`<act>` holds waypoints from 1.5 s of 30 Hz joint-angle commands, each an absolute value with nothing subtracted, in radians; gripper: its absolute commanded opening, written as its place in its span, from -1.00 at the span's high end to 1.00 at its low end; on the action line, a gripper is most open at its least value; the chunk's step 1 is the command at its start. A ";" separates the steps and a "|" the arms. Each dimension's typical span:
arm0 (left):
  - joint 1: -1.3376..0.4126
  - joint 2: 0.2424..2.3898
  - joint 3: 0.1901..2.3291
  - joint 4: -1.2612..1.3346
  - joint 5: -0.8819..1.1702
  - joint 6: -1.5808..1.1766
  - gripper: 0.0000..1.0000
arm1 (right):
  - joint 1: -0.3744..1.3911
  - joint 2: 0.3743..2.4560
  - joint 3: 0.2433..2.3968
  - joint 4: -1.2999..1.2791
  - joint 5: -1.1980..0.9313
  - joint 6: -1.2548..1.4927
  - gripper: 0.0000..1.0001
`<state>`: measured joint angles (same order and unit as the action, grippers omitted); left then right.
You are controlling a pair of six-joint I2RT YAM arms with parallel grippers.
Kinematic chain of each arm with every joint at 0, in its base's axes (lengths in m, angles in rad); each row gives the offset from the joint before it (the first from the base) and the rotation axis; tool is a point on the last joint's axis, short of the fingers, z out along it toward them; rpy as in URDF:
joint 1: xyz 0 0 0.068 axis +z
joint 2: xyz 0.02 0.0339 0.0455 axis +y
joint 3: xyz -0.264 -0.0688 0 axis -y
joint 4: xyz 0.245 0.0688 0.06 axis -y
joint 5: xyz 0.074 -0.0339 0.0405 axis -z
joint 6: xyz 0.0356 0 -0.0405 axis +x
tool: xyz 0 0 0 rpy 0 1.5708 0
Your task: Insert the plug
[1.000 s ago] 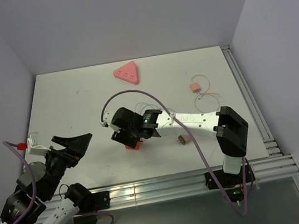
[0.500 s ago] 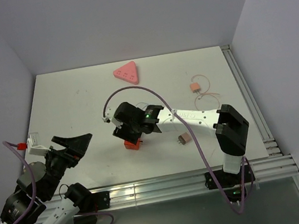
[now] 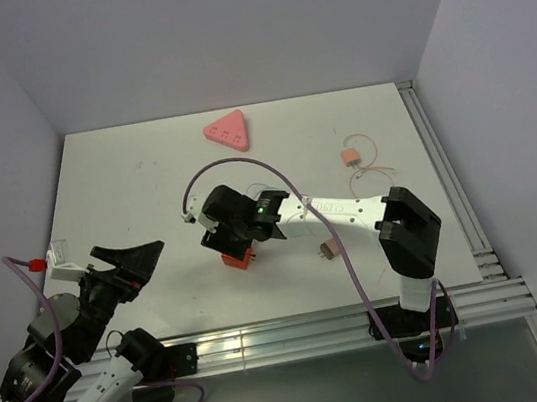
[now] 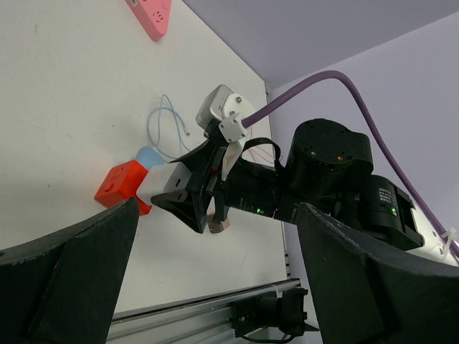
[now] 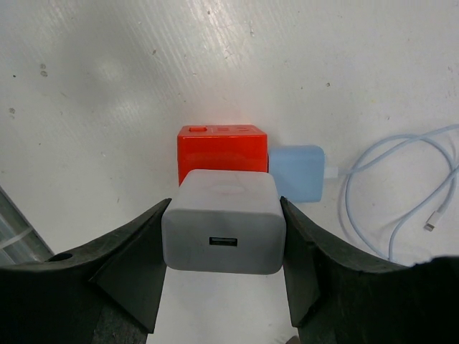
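Left gripper hangs above the near left corner of the white table, its two black fingers spread wide apart with nothing between them; well to its right, over the middle of the table, the right gripper is clamped on a white USB charger, one finger pressed to each side of the block, the USB port facing back toward the wrist camera; directly beyond the held charger, in line with the jaws, sits a red socket cube, and the charger looks to be against it, though whether the prongs are seated cannot be told; just beside the cube, on its right in the right wrist view, lies a light-blue charger with a pale cable looping farther right; well behind the right gripper, near the table's back edge, rests a pink triangular power strip; to the gripper's right, beside its forearm, lies a small brown plug; farther right and back sits a pink adapter with a thin looped cord.
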<state>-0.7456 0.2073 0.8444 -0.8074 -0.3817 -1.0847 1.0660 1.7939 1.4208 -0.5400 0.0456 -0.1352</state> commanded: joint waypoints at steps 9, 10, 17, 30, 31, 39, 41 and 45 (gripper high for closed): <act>-0.744 0.218 0.862 -0.781 -0.367 -1.055 -0.93 | 1.063 1.896 1.450 -0.591 0.037 -0.140 1.00; -0.744 0.219 0.862 -0.785 -0.368 -1.055 -0.93 | 1.063 1.898 1.431 -0.563 0.035 -0.118 1.00; -0.744 0.196 0.845 -0.775 -0.370 -1.060 -0.93 | 1.061 1.950 1.287 -0.473 0.017 0.046 1.00; -0.746 0.195 0.848 -0.796 -0.374 -1.058 -0.93 | 1.107 1.947 0.993 -0.273 0.058 0.279 1.00; -0.744 0.189 0.847 -0.795 -0.377 -1.058 -0.94 | 1.109 1.945 0.982 -0.244 0.057 0.293 1.00; -0.744 0.195 0.854 -0.808 -0.379 -1.066 -0.93 | 1.149 1.945 1.046 -0.288 0.253 0.356 1.00; -0.744 0.195 0.845 -0.810 -0.371 -1.075 -0.93 | 1.149 1.909 1.084 -0.304 0.291 0.354 1.00; -0.744 0.180 0.835 -0.805 -0.365 -1.083 -0.92 | 1.141 1.905 1.178 -0.345 0.275 0.333 0.10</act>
